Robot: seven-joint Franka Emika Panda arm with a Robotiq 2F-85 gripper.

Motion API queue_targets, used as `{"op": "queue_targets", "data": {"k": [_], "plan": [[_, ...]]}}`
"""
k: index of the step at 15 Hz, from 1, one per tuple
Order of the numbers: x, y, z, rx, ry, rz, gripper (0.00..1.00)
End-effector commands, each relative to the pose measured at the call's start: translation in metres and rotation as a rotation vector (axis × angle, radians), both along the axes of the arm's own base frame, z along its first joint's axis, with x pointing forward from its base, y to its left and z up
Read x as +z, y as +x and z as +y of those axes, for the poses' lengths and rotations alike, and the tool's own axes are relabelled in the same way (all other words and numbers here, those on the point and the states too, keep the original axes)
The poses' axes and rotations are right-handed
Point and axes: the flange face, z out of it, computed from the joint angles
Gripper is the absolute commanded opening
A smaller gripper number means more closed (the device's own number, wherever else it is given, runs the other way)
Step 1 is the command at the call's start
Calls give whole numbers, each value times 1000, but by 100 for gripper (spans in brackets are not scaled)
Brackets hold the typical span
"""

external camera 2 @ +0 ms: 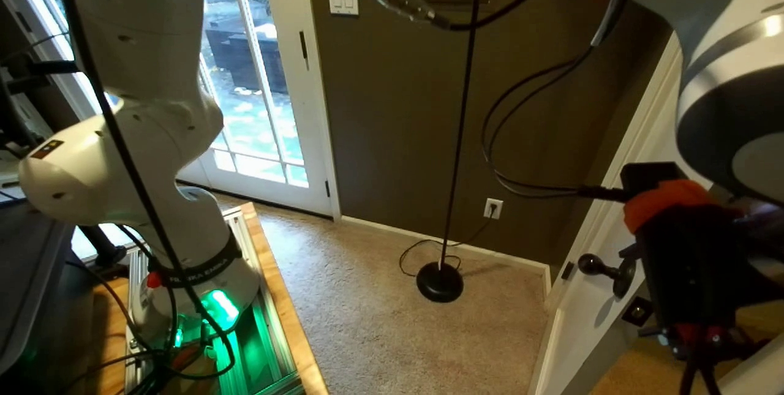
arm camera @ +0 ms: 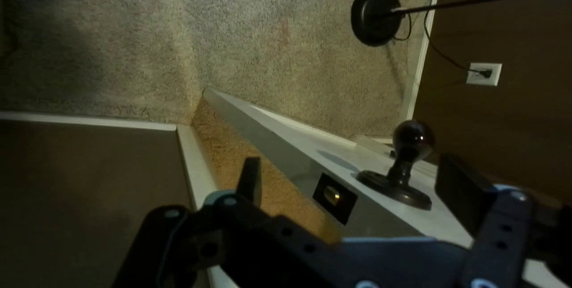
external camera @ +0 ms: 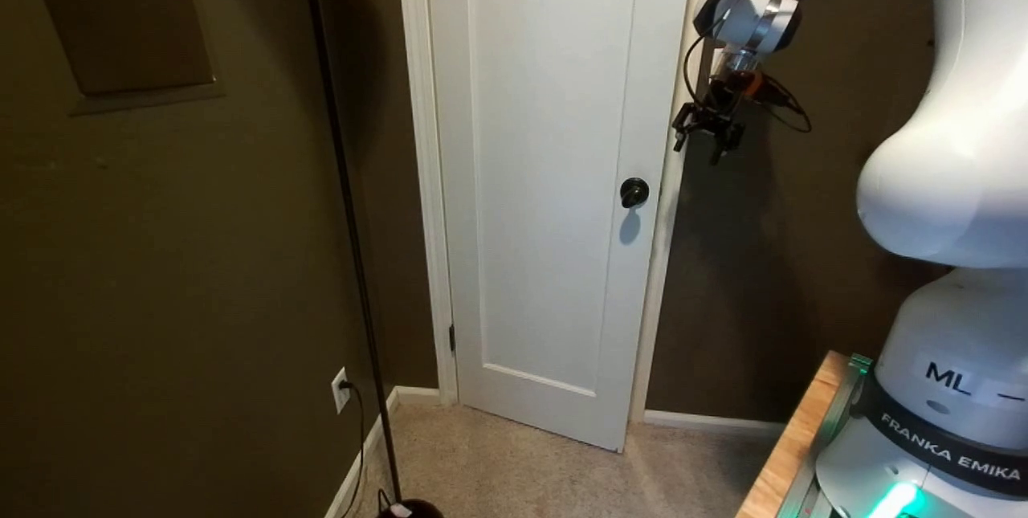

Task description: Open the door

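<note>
My remote hand (arm camera: pixel 352 178), fingers (arm camera: pixel 462 196) parted, faces a white door (arm camera: pixel 290 167) standing ajar, its dark knob (arm camera: pixel 405 156) and brassy latch (arm camera: pixel 332 195) exposed.

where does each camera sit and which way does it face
In an exterior view: high, looking down at the door; arm and gripper at right.
In an exterior view: high, looking past the arm at carpet and brown wall; base left, wrist right.
Wrist view: on the wrist, facing carpet and the door's edge; fingers at bottom.
Both exterior views share the knob.

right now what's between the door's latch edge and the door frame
In the wrist view, an open gap showing tan carpet separates the door from the door frame.
</note>
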Motion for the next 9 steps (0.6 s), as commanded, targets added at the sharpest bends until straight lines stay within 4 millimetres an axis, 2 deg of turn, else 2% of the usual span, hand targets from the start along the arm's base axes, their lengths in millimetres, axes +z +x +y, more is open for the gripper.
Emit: {"op": "queue_targets", "data": {"k": [1, 4, 9], "plan": [[12, 8, -1, -96, -36, -39, 100], [14, 10, -13, -146, -50, -34, 100], [20, 0, -35, -216, -97, -27, 100]]}}
